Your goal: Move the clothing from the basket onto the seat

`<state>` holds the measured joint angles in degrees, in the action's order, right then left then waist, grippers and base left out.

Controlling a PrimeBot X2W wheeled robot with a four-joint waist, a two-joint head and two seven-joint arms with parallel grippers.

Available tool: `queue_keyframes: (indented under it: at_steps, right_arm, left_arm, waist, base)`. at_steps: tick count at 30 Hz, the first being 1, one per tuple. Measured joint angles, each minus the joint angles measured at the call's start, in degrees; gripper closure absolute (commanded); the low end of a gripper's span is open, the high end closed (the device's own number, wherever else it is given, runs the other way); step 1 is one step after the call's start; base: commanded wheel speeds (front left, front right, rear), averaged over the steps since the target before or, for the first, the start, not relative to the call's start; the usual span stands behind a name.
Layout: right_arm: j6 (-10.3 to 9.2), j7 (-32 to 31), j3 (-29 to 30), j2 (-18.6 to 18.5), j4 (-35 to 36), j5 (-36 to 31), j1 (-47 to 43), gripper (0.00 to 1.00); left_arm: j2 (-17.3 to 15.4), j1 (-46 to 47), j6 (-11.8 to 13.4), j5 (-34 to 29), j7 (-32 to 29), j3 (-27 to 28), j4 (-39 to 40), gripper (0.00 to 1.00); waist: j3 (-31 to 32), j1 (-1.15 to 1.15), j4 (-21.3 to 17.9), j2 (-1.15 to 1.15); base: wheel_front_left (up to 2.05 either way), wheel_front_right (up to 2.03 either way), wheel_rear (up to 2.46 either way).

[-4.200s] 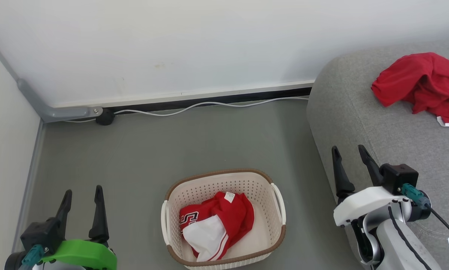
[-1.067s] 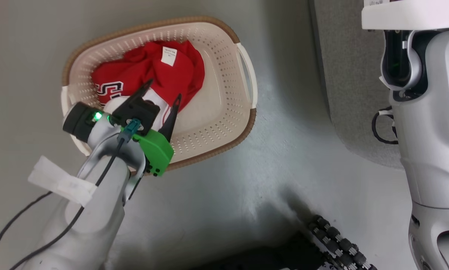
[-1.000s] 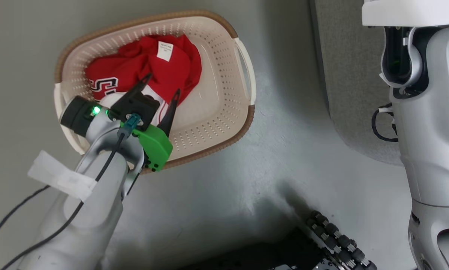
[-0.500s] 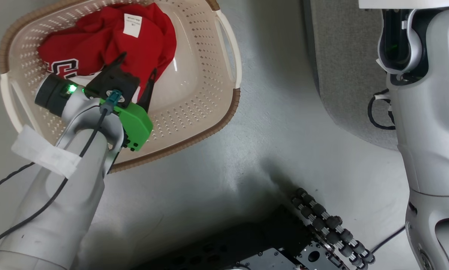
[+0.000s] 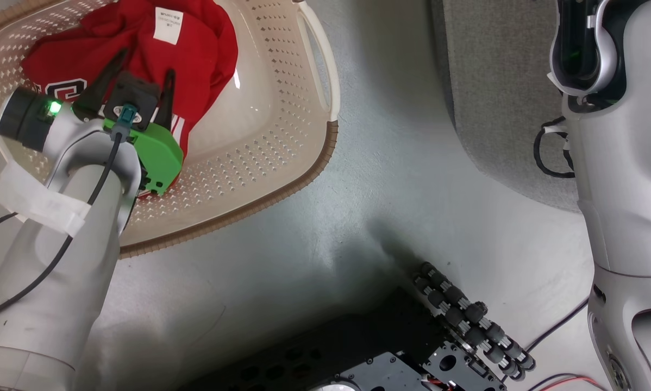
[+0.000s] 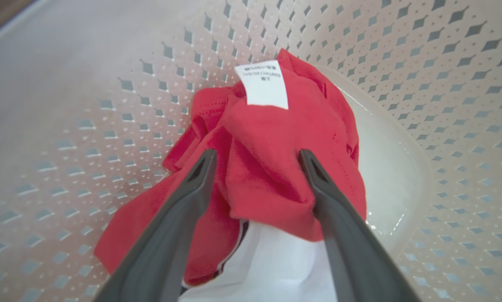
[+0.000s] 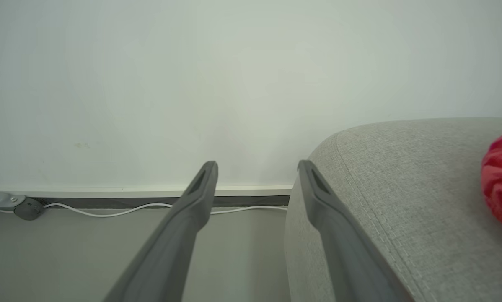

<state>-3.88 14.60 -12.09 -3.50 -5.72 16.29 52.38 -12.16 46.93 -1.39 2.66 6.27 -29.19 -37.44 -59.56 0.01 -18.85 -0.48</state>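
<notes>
— Which way is the clothing point(image 6: 272, 126) lying?
— It's lying crumpled in the basket point(image 5: 260, 152), label end pointing away from the left gripper point(image 6: 256, 154), white panel nearest it.
— Room?
— Bare basket floor is showing toward the seat point(image 5: 499, 81). The left gripper's wide jaws are straddling a red fold; the right gripper point(image 7: 257, 164) is hanging wide beside the seat's edge.

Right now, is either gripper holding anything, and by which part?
Nothing is held. The left gripper stands open astride a fold of the red sports garment in the cream perforated plastic basket; the right gripper is open beside the grey fabric sofa.
</notes>
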Motion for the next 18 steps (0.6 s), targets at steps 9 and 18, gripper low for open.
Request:
queue_keyframes:
  at_steps: [9, 18]
  right_arm:
    - [0.0, 0.0, -0.01, 0.04, 0.0, 0.0, 0.0, 0.0]
    - [0.0, 0.0, 0.03, 0.14, -0.46, -0.04, -0.01, 0.0]
  left_arm:
    - [1.31, 0.07, 0.13, 0.11, -0.16, -0.54, -3.52, 0.05]
    - [3.04, 1.57, -1.23, 0.71, 2.32, -1.42, -4.83, 1.0]
  waist:
    - [-0.38, 0.0, -0.01, 0.0]
    - [0.07, 0.0, -0.01, 0.0]
  base:
    - [0.0, 0.0, 0.0]
    - [0.0, 0.0, 0.0]
